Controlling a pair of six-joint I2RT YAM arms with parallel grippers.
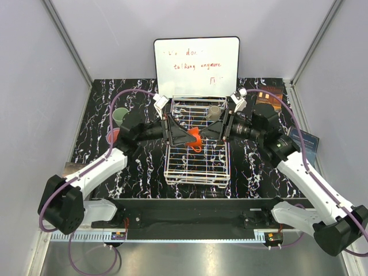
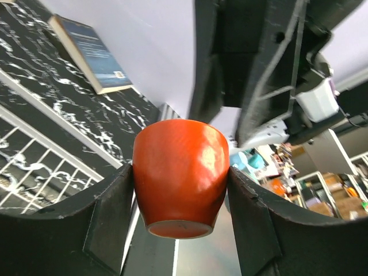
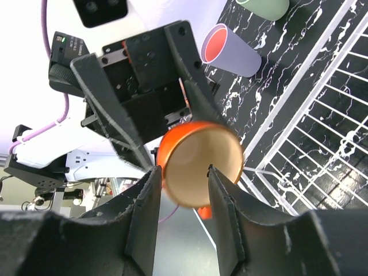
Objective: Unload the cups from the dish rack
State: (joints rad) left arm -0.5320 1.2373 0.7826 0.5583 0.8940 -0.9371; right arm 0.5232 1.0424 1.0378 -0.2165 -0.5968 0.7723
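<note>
An orange cup (image 1: 195, 138) hangs above the middle of the white wire dish rack (image 1: 195, 179). My left gripper (image 1: 185, 137) is shut on its sides; the left wrist view shows the cup (image 2: 181, 172) squeezed between both fingers, base toward the camera. My right gripper (image 1: 221, 130) is open right at the cup's mouth (image 3: 201, 164); in the right wrist view (image 3: 183, 172) one fingertip stands at the rim's outside and the other in front of the opening. A beige-grey cup (image 1: 214, 111) stands in the rack's far end.
A pale green cup (image 1: 120, 117) and a lavender cup with a pink-red inside (image 1: 113, 136) sit on the table left of the rack. A whiteboard (image 1: 196, 60) stands behind it. Books lie at the far right (image 1: 269, 95) and right edge (image 1: 305, 144).
</note>
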